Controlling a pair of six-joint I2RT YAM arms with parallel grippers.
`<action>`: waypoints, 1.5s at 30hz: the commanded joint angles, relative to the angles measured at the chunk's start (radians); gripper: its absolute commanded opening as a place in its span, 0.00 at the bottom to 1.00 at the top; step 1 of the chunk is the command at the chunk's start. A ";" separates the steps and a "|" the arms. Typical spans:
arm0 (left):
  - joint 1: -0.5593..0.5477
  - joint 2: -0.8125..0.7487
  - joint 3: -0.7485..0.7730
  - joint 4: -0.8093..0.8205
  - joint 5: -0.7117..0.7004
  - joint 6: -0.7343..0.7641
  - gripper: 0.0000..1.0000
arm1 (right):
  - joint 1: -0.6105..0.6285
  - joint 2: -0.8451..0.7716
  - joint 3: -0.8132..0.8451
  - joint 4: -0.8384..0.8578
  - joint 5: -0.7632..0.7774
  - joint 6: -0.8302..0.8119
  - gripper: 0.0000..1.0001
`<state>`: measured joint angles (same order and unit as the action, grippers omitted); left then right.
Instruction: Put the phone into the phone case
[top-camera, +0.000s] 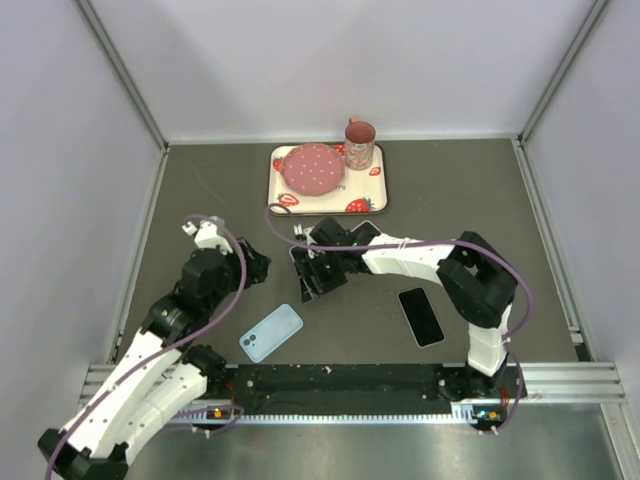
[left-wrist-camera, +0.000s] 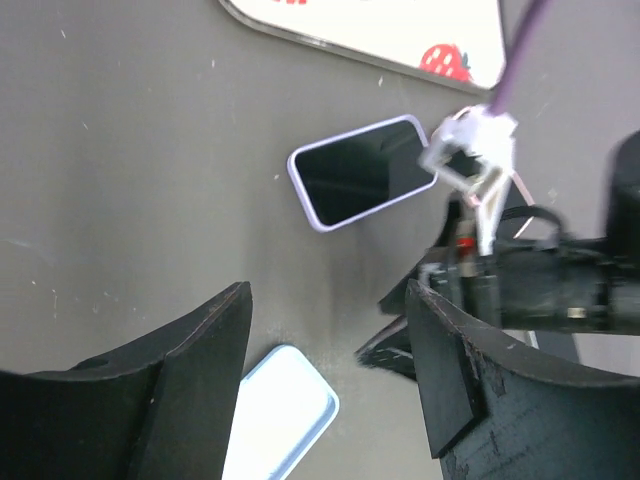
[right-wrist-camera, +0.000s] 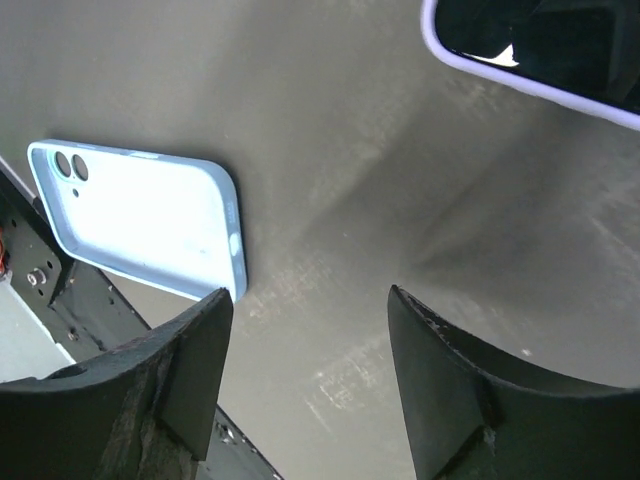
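The bare black phone lies flat near the front right, by the right arm's base. The light blue phone case lies near the front edge, left of centre, its two camera holes showing in the right wrist view. My right gripper hangs open over bare table just right of the case, holding nothing. My left gripper is open and empty too, above and just behind the case.
A second phone in a lilac case lies screen up beside the right gripper. Behind it stands a strawberry-print tray with a pink plate and a pink cup. Walls enclose the table.
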<state>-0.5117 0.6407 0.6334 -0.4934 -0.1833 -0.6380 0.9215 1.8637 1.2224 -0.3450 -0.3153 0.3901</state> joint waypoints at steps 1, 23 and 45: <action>0.001 -0.130 -0.004 0.004 -0.107 -0.032 0.68 | 0.054 0.067 0.103 0.006 -0.008 0.012 0.62; 0.001 -0.158 -0.063 0.068 -0.122 -0.003 0.67 | 0.112 0.227 0.227 -0.054 -0.031 -0.008 0.21; 0.001 0.034 -0.052 0.211 -0.038 0.069 0.66 | -0.150 -0.033 -0.063 -0.086 0.160 0.045 0.00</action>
<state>-0.5117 0.6121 0.5701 -0.3828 -0.2680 -0.5926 0.8482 1.9358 1.2430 -0.4042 -0.2657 0.4171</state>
